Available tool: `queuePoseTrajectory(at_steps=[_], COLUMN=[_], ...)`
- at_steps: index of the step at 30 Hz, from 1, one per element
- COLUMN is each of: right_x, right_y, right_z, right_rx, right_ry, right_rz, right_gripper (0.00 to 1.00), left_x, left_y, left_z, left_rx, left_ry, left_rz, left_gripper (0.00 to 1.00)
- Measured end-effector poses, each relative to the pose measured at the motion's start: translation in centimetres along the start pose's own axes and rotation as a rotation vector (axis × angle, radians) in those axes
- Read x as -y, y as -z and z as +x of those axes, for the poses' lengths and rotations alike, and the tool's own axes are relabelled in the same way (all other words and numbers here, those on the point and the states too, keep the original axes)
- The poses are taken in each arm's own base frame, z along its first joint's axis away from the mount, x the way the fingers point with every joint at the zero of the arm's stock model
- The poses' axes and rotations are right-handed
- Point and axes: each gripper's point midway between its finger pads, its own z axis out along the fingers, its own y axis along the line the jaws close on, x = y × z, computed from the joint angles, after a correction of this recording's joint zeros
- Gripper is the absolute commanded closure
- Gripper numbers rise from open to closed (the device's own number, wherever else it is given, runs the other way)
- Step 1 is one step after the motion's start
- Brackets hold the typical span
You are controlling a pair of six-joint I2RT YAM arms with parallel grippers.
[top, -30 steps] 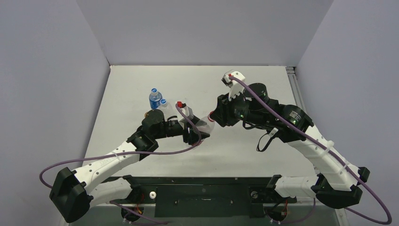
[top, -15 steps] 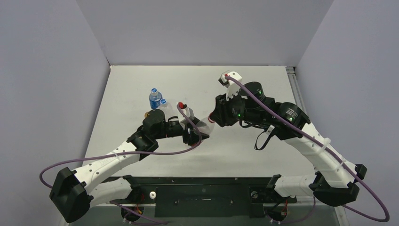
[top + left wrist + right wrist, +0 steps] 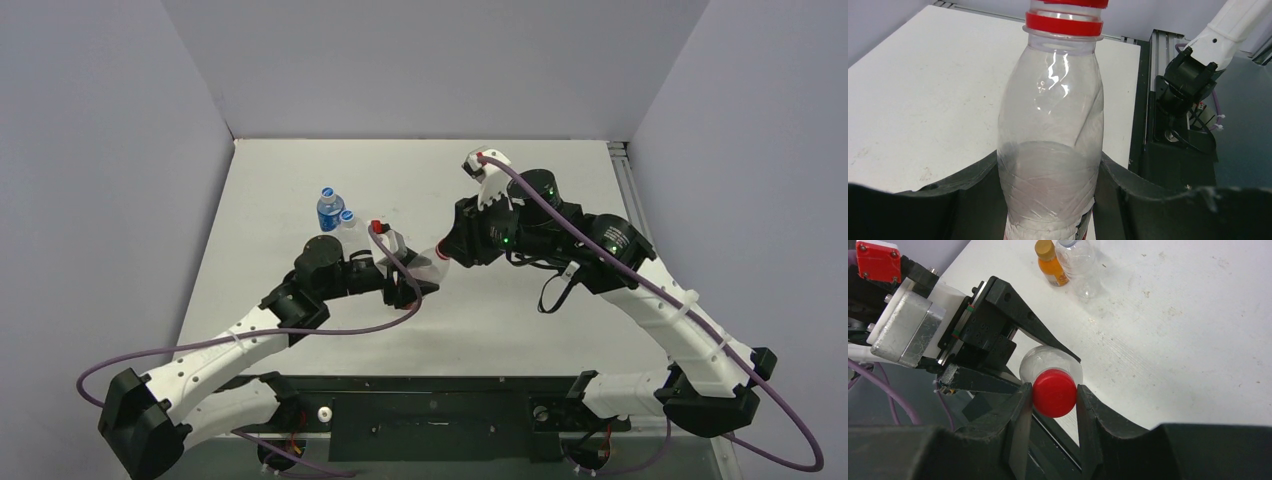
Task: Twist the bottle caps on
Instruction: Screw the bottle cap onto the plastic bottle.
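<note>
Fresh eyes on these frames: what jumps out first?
The clear plastic bottle held between the two arms near the table's middle: the left gripper clamps its body while the right gripper is shut on its round red plastic cap. Behind them, toward the table's left, are a small blue-labelled bottle and a small orange bottle with a gold cap.

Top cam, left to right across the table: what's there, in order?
blue-label bottle → blue-capped bottle → left claw gripping the held clear bottle → red cap, pinched in the right claw
</note>
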Motion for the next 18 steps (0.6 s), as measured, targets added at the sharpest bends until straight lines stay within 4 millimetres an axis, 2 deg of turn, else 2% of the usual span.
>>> queuePoseTrajectory(at_steps=[10, 18], right_x=[-0.3, 1.5], right_y=[-0.5, -2.3], right_z=[-1.2, -1.4], right_rx=[0.040, 0.045], right_ry=[-0.079, -0.172], right_rz=[-0.020, 0.096], right_gripper=[0.75, 0.77], left_x=[-0.9, -3.3], left_y=[0.4, 0.4], left_z=[-0.9, -0.1], left_rx=[0.044, 0.017], left_ry=[-0.008, -0.057], left_rz=[-0.078, -0.260], left_gripper=[1.00, 1.00])
